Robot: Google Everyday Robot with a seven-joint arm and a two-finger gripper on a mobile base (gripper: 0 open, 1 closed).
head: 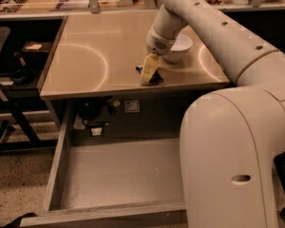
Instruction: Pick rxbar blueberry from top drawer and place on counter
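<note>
Beige glossy counter (85, 65) bearing the dark navy rxbar blueberry (156, 79) near its front edge, close to a white bowl (180, 45). The gripper (148, 75) bears down on the bar, hiding most of it. Its grasp, the wrapper lettering and the bar's long axis cannot be told. The grey top drawer (118, 175) stands open below.

Tabletop (85, 56): glossy beige, smooth, with curved light reflections. Drawer (118, 175): matt grey wood-grain sides, flat pale-grey bottom, dull finish. Arm (228, 37): smooth white shell, plastic in look, slight sheen. Tool (149, 71): pale yellowish, matt, low on the tabletop's front part, just beside the bowl (181, 44), which is white and smooth. Bar (156, 80) at the tool's tip: dark wrapper. Floor (14, 184): speckled, rough-looking.
</note>
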